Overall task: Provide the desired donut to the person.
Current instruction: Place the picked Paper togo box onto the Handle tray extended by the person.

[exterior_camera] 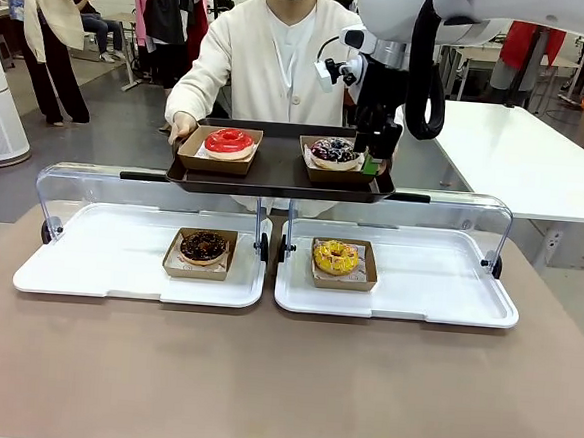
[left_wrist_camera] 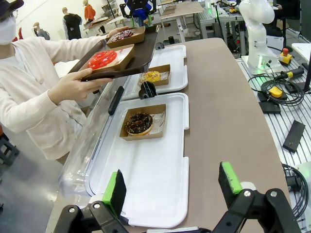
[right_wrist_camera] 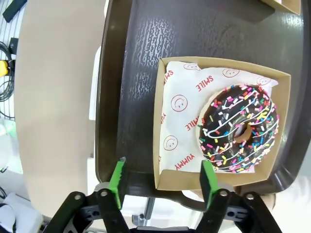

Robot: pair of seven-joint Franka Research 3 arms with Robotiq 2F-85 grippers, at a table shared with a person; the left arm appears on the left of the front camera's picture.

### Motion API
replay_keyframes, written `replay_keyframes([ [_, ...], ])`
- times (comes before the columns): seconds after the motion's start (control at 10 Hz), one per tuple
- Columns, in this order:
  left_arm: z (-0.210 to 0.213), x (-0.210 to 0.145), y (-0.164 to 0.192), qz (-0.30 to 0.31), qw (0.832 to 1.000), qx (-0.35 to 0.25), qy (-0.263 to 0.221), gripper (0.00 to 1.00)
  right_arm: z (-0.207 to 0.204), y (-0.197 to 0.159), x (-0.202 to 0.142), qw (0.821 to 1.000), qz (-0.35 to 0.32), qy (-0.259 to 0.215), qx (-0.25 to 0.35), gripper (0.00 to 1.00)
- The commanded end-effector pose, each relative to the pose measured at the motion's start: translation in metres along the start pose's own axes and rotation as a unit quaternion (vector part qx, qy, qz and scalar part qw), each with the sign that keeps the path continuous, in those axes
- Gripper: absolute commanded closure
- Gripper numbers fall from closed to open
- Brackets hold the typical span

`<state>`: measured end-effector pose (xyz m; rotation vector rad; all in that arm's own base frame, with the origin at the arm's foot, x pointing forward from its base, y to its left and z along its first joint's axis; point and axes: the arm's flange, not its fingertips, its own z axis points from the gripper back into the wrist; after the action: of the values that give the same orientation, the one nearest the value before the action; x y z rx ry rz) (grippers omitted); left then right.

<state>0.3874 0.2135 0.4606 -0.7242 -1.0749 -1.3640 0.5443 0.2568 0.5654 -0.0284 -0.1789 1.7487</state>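
Two grippers spread-fingered, one over the person's (exterior_camera: 274, 52) dark brown plastic tray (exterior_camera: 280, 177).
Right gripper (right_wrist_camera: 163, 177) hangs fingers-down at the tray's near right corner, just beside the cardboard-boxed chocolate sprinkle donut (right_wrist_camera: 239, 127); left gripper (left_wrist_camera: 170, 187) hovers off to the left of the white trays (left_wrist_camera: 146, 179) on the brown tabletop (exterior_camera: 281, 379).

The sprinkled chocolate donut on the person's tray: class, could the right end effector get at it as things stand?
Probably yes. The right end effector is open just above the box edge beside the sprinkled donut on the dark tray, with nothing between them.
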Motion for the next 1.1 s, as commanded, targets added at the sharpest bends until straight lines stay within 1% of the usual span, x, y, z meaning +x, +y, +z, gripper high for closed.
replay_keyframes([
  [0.0,0.001,0.001,-0.001,-0.003,1.0,0.002,-0.002,0.0,-0.002,-0.003,0.0,1.0,-0.001,-0.017,-0.001,0.0],
  [0.5,0.001,0.001,-0.001,-0.003,1.0,0.002,-0.002,0.0,-0.003,-0.001,-0.003,1.0,-0.002,-0.02,0.011,0.0],
  [0.6,0.001,0.001,-0.001,-0.003,1.0,0.002,-0.002,0.0,-0.001,0.001,-0.005,1.0,0.0,-0.016,0.016,0.0],
  [0.7,0.001,0.001,-0.001,-0.003,1.0,0.002,-0.002,0.0,0.004,0.013,-0.011,0.999,0.016,0.002,0.036,0.0],
  [0.8,0.001,0.001,-0.001,-0.003,1.0,0.002,-0.002,0.0,0.014,0.032,-0.032,0.999,0.025,0.011,0.041,0.0],
  [1.0,0.001,0.001,-0.001,-0.003,1.0,0.002,-0.002,0.0,0.027,0.068,-0.077,0.998,0.017,0.019,0.051,0.0],
])
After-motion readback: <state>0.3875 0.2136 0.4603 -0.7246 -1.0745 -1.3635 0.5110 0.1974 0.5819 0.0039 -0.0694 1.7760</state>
